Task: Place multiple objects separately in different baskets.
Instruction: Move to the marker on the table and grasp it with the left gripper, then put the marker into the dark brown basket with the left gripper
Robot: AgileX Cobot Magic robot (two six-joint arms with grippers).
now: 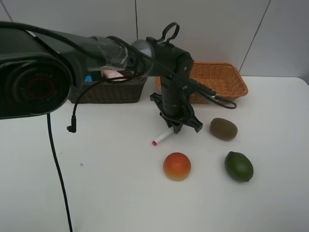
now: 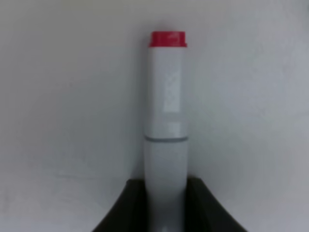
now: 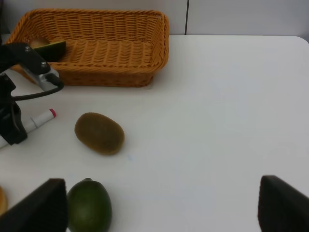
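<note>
The white pink-tipped marker (image 1: 161, 137) lies on the table, and my left gripper (image 1: 176, 123) comes down from above, shut on its rear end. In the left wrist view the marker (image 2: 166, 121) runs straight out between the two black fingers (image 2: 128, 210). An orange-red round fruit (image 1: 177, 166), a brown kiwi (image 1: 223, 128) and a green lime (image 1: 238, 166) sit on the table nearby. The light orange basket (image 3: 106, 46) holds a halved avocado (image 3: 48, 48). The dark brown basket (image 1: 108, 91) holds a pink bottle (image 1: 112, 74). My right gripper (image 3: 161, 208) hangs open above the table, right of the kiwi (image 3: 99, 133).
The left arm stretches across the dark basket from the left. A loose black cable (image 1: 58, 164) hangs over the left side of the white table (image 1: 106, 193). The two baskets stand side by side at the back by the wall.
</note>
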